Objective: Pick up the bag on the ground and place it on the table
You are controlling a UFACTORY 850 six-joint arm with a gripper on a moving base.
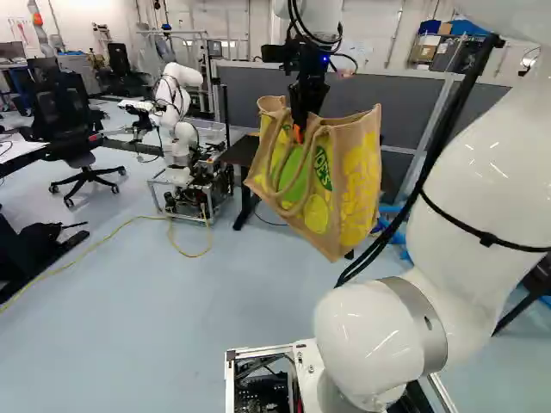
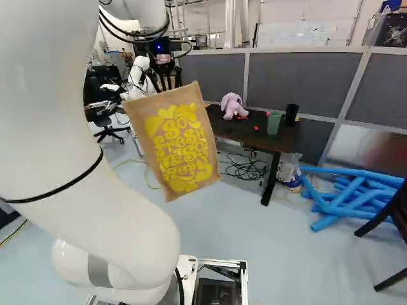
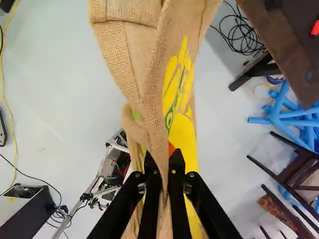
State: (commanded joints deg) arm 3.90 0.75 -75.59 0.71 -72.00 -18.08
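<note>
Well, the black two-fingered tool (image 3: 163, 160) pinches the tan burlap bag (image 1: 351, 185) in midair. Placing it on the dark rectangular tabletop (image 2: 245, 132) remains.

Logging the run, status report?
Black two-finger end effector shut on tan burlap bag with yellow print. Bag hangs in air, not on dark brown table. Purple plush toy, green cup, black cylinder on tabletop.

Free air is lying over the near edge of the table (image 2: 238, 131), while a plush toy (image 2: 233, 106), a green cup (image 2: 273, 123) and a black cylinder (image 2: 291, 115) are crowding its top. A grey partition (image 2: 292, 76) is blocking the way behind, and blue tubes (image 2: 357, 204) are cluttering the floor (image 2: 280, 244) alongside.
</note>
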